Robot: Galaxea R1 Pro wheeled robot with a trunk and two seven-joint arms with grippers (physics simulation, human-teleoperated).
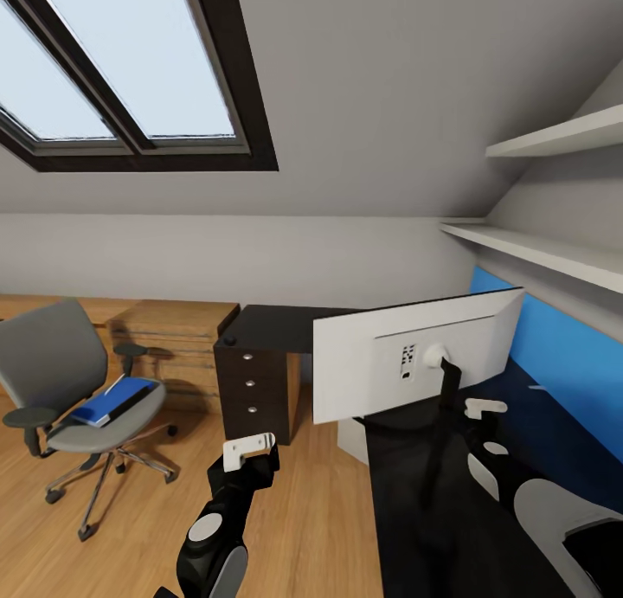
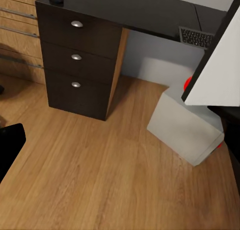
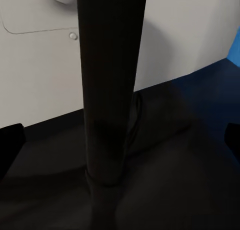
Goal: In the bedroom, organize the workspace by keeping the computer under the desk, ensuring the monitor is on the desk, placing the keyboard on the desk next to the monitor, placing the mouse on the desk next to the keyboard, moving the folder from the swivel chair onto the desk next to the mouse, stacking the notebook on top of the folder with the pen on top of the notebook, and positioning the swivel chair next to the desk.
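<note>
Black L-shaped desk (image 1: 285, 325) carries our wide white-backed monitor (image 1: 415, 356). Top-heavy, we judge; grip its thin black stand (image 3: 107, 90), between our right gripper's (image 3: 120, 140) spread, empty fingers. Left fingers' state: cannot tell.

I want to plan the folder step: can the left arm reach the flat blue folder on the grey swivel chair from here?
Probably not yet. The flat blue folder lies on the grey swivel chair, well off across bare wooden floor from the left gripper; nothing blocks it.

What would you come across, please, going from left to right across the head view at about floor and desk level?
Swivel chair with the blue folder on its seat → light wood cabinet → dark three-drawer pedestal → monitor, its pale back facing the camera, → blue wall panel.
</note>
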